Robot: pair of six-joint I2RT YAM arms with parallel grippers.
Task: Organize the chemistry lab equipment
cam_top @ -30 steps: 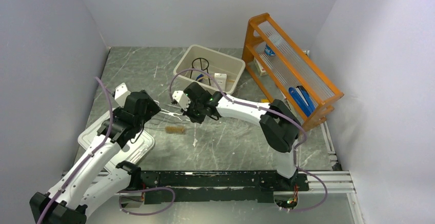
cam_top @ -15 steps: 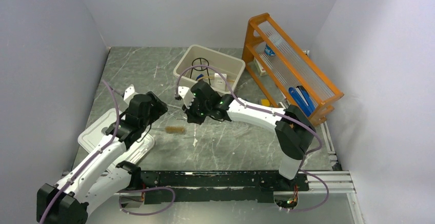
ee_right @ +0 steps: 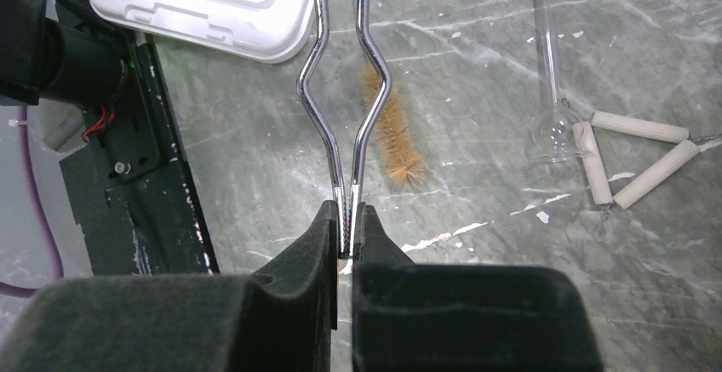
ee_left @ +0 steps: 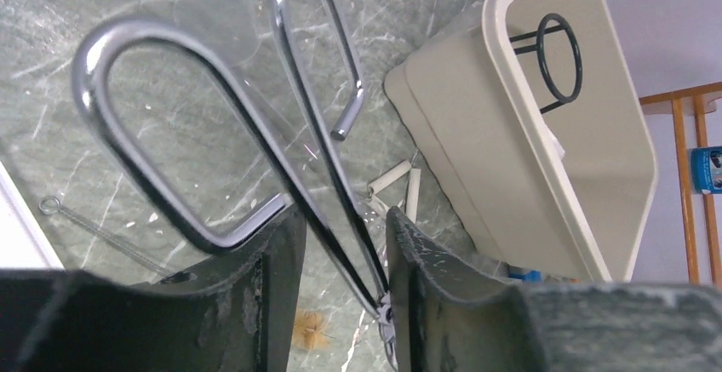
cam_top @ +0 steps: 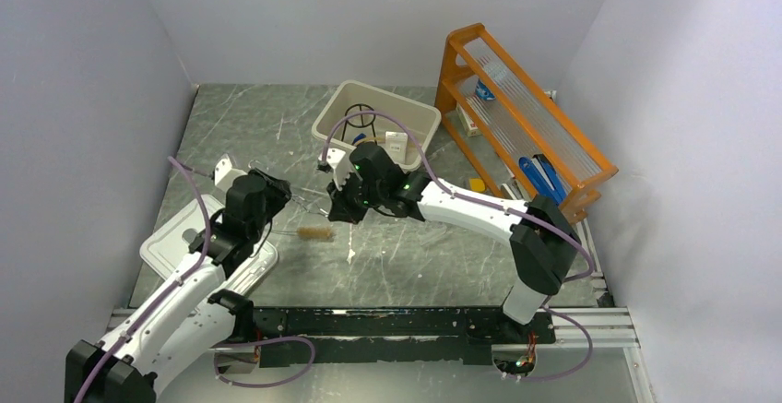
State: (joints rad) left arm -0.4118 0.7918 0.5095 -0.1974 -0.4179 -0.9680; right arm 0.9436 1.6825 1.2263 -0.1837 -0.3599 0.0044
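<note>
R pincer (ee_right: 346, 214) is clenched on the tongs (ee_right: 345, 189), pads squeezing the two thin arms flat together at one end. That gives you a firm hold there, w/ the rest of the tool sticking straight out ahead. L pincer (ee_left: 345, 219) sits on the same tongs near the pivot, w/ the finger loops poking out past it. Its fingers (ee_left: 281, 270) stand a bit apart w/ the crossed arms running between them, and you can't tell from these views whether they press the metal or just bracket it. The tongs hang clear of the surface (ee_right: 511, 304), between the two arms, in front of the tub (ee_left: 528, 176) and near the brush (ee_right: 393, 134). Two pincers on one tool reads as a hand-over, prob. to pass it from R to L in front of the tub, where the wire ring (cam_top: 361, 115) already stands. Check L truly grips before you let go w/ R, else the tool may fall. Lying on the surface are the brush, the triangle (ee_right: 638, 125) and a glass tube (ee_right: 545, 48) right beside it. The lid (ee_right: 204, 2) lies on the near side, off the tub, so the tub's open for drop-ins.
</note>
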